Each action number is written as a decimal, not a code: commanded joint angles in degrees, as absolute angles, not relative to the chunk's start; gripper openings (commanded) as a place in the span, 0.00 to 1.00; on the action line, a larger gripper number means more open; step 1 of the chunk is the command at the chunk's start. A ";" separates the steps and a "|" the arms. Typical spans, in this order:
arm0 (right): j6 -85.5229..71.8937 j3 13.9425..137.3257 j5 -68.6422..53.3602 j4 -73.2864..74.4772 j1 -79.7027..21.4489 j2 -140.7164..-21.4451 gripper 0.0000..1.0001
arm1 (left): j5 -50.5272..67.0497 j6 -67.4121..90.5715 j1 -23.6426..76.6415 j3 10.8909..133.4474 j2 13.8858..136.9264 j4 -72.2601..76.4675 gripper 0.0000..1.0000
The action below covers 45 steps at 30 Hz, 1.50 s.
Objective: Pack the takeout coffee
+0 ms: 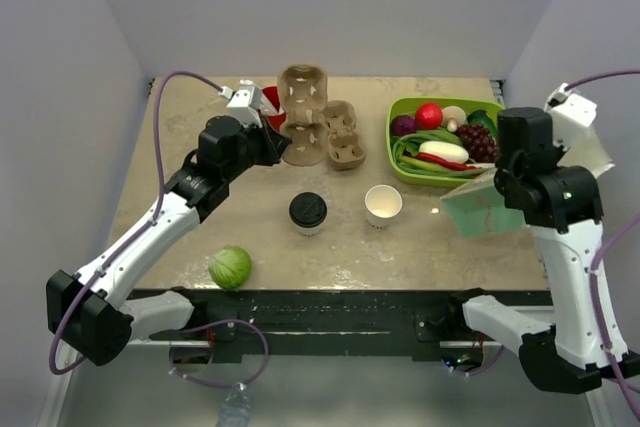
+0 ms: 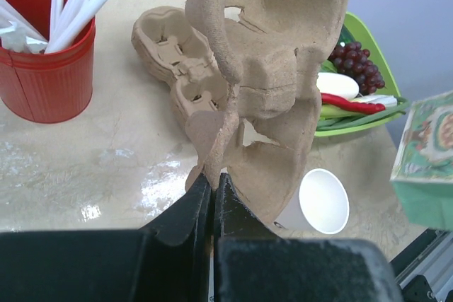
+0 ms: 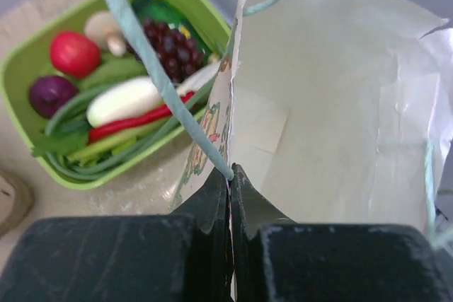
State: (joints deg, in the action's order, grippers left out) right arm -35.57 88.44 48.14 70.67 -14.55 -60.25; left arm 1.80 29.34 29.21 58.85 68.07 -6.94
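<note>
Top external showed your takeout coffee [image 1: 308, 212] standing unpacked on the table [image 1: 400, 252], well apart from both arms: left gripper [image 2: 214, 177] pinched tight on the cup carrier [image 2: 276, 68], right gripper [image 3: 230, 171] clamped on the paper bag [image 3: 333, 104] rim.

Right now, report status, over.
Left jaws shut on cardboard carrier. Right jaws shut on paper bag. Lidded coffee untouched, mid-table. Lidless cup beside it.

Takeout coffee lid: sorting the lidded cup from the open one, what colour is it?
The lid is black; clearest in the top external view.
</note>
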 commanded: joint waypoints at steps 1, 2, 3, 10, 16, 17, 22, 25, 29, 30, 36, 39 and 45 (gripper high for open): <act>-24.03 99.20 51.61 67.86 -14.33 -59.06 0.00 | 0.18 28.65 28.92 58.54 65.39 -4.13 0.00; -21.56 100.53 49.68 66.72 -14.33 -59.32 0.00 | 0.18 28.48 28.92 58.71 65.30 -4.22 0.00; -19.36 101.68 47.22 65.49 -14.33 -59.33 0.00 | 0.09 28.48 28.83 58.71 65.22 -4.31 0.00; -5.89 106.51 10.14 51.61 -14.33 -61.25 0.00 | -2.90 28.04 28.92 59.06 63.72 -5.36 0.00; -8.08 108.10 -12.81 46.68 -14.68 -67.13 0.00 | -9.92 28.30 28.83 59.24 60.83 -8.95 0.00; -8.52 108.02 -14.22 46.23 -15.63 -67.84 0.00 | -13.32 28.21 28.92 59.33 60.21 -9.57 0.00; -8.79 108.36 -9.25 44.64 -25.91 -71.89 0.00 | -21.52 28.48 28.92 58.54 54.76 -11.95 0.00; -9.49 110.73 -5.47 46.49 -29.52 -75.05 0.00 | -24.17 28.56 28.83 57.66 51.86 -12.39 0.00; -13.70 107.41 -4.83 43.60 -30.76 -74.97 0.00 | -25.05 29.18 28.92 57.31 50.19 -13.27 0.00; -14.75 106.45 -4.22 42.98 -31.11 -74.80 0.00 | -25.05 29.27 28.92 57.39 50.10 -13.45 0.00; -17.66 101.26 1.67 42.01 -32.52 -73.66 0.00 | -24.35 29.53 28.83 57.04 50.27 -13.54 0.00; -18.89 98.80 1.58 42.10 -32.61 -73.21 0.00 | -23.91 29.53 28.92 57.13 50.54 -13.27 0.00; -20.13 95.27 0.18 40.08 -32.61 -71.72 0.00 | -23.12 29.53 28.92 56.95 51.24 -12.92 0.00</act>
State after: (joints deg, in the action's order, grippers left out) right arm -18.13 95.96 0.08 44.42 -32.45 -73.76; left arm -22.94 29.34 29.21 56.97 51.00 -15.51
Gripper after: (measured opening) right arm 0.014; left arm 0.038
